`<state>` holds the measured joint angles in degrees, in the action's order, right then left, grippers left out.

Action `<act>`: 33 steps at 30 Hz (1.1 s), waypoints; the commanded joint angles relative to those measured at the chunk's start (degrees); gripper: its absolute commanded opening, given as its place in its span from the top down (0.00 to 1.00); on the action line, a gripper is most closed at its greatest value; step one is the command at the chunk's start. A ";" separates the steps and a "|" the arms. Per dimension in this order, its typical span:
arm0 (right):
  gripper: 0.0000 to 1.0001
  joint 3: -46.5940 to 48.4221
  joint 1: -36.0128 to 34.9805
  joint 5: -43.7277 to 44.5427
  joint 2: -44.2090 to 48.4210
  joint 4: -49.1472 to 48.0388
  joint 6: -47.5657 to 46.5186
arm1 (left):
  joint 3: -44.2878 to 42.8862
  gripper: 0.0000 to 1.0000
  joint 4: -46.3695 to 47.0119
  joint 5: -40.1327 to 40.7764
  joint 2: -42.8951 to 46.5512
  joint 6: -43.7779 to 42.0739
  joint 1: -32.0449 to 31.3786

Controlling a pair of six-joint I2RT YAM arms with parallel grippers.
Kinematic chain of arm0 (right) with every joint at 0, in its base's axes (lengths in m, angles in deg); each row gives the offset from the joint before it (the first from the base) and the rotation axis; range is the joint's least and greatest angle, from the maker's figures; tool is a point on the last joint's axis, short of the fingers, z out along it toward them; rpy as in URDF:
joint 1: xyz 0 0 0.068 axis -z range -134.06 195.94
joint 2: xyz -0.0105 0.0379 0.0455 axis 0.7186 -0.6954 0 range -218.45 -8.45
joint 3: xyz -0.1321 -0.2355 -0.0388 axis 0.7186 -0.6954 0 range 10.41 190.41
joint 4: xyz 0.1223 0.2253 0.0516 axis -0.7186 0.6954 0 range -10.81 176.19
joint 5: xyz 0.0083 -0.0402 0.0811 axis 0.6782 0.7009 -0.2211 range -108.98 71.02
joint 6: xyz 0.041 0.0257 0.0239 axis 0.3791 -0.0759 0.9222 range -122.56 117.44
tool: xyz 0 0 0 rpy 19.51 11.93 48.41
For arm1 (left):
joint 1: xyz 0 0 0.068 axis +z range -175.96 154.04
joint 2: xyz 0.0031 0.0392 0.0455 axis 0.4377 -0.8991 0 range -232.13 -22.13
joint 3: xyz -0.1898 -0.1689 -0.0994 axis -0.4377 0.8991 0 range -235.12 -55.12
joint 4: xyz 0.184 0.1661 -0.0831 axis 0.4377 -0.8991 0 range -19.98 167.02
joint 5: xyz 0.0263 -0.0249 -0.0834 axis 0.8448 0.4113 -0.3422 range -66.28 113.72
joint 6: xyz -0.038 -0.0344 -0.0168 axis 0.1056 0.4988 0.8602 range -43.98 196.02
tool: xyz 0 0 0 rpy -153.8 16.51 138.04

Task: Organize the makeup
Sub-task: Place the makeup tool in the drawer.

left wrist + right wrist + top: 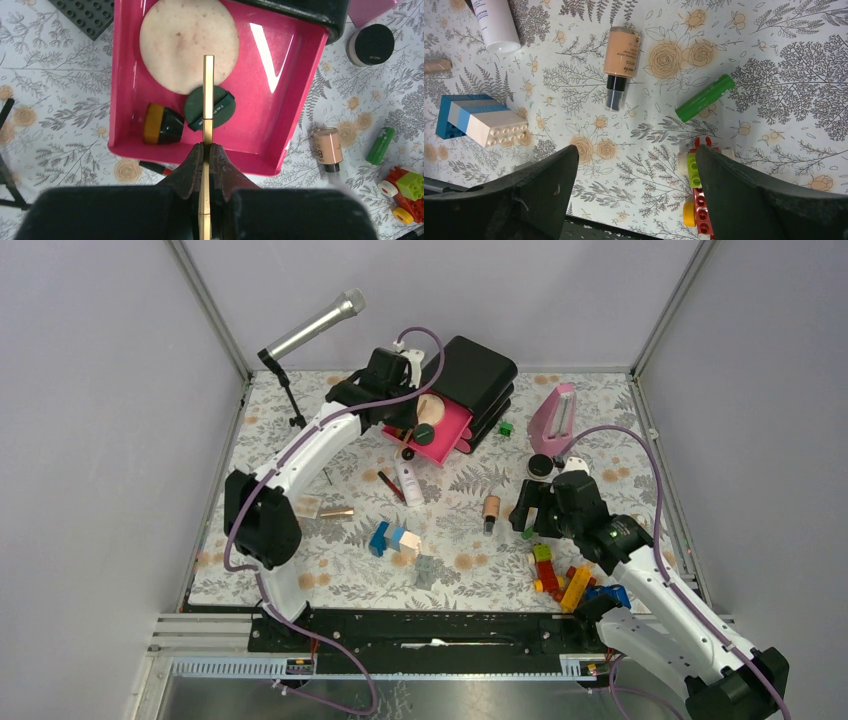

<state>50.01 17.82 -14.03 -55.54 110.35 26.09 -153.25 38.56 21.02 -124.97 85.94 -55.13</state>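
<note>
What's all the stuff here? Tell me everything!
microphone: one, silver, far left corner
organizer box: one, black, far middle
tray: one, pink, by the box
puff: one, beige, in tray
green compact: one, dark green, in tray
brush: one, orange-black, in tray
metronome: one, pink, far right
black compact: one, black, beside metronome
white tube: one, white, middle
pencil: one, red, beside tube
bottle: one, peach, black cap, middle right
lipstick: one, rose-gold, left
palette: one, tan, left
green tube: one, green, near bottle
bricks: many, mixed colours, middle and near right
left gripper: shut on a thin gold stick over the tray
right gripper: open, near bottle
</note>
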 commanded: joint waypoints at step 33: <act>0.05 1.01 -0.27 1.99 2.51 1.42 1.06 | -15.13 1.00 1.80 -7.64 -13.85 -0.79 0.16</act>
<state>50.01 17.82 -13.53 -53.92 110.70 26.48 -165.09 38.60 14.84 -138.29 85.87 -55.08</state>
